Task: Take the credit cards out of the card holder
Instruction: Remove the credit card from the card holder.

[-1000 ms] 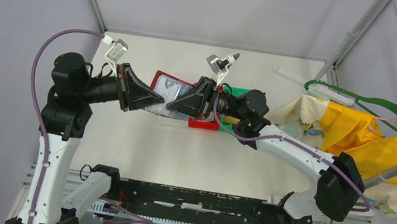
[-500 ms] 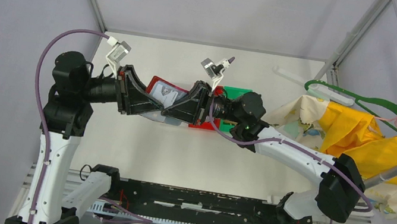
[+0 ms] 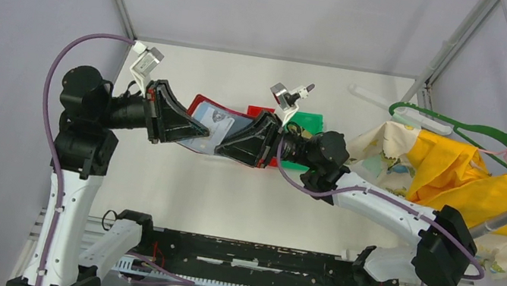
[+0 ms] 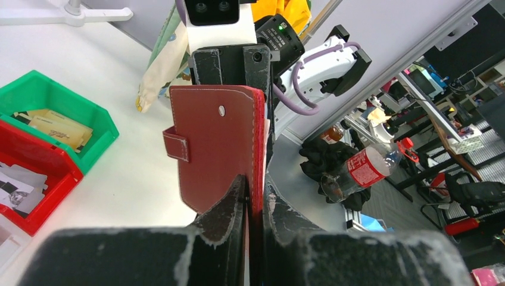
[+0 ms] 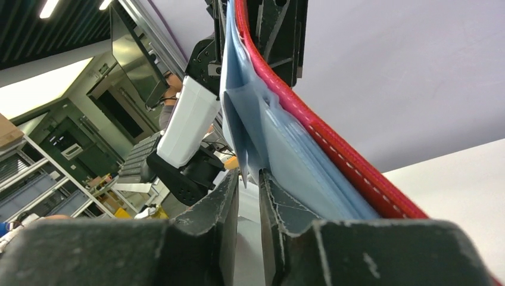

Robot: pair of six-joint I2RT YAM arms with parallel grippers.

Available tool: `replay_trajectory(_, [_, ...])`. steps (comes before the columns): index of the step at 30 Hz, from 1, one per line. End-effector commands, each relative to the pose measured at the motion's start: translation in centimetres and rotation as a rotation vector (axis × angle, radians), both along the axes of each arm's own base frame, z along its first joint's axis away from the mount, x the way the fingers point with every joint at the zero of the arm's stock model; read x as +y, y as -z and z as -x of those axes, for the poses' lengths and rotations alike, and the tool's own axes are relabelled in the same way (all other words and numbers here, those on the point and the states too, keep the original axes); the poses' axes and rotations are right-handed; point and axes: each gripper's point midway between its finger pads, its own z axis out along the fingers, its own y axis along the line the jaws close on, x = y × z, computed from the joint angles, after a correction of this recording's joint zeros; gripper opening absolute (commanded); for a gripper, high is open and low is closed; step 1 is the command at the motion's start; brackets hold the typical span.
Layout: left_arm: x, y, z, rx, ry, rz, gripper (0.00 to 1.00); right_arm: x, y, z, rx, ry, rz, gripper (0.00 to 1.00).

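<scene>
Small red folding leather card holder (image 3: 210,117) is held aloft over mid-table, left of the bins. Left gripper (image 4: 253,192) is clamped on its red cover. Right gripper (image 5: 250,179) is slightly open at a pale blue inner leaf (image 5: 280,143). Credit cards not distinguishable. Judged light, limp and slick; pinch an exposed card edge.

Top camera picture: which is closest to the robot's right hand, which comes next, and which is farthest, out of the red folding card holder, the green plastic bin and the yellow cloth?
1. The red folding card holder: at the right hand's open fingertips, mid-table.
2. The green plastic bin: a little farther back, beside that arm's wrist.
3. The yellow cloth: far off at the right side.
</scene>
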Motion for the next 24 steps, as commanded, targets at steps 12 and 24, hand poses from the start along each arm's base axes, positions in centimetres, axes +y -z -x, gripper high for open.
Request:
replay_trajectory(12, [0.0, -1.9, 1.8, -0.081, 0.03, 0.016, 0.04, -2.3, -6.6, 0.7, -0.079, 0.004, -0.188, 0.24])
replay_trajectory(24, [0.0, -2.2, 1.6, -0.069, 0.03, 0.017, 0.17, -2.8, -5.6, 0.7, -0.062, 0.003, -0.19, 0.0])
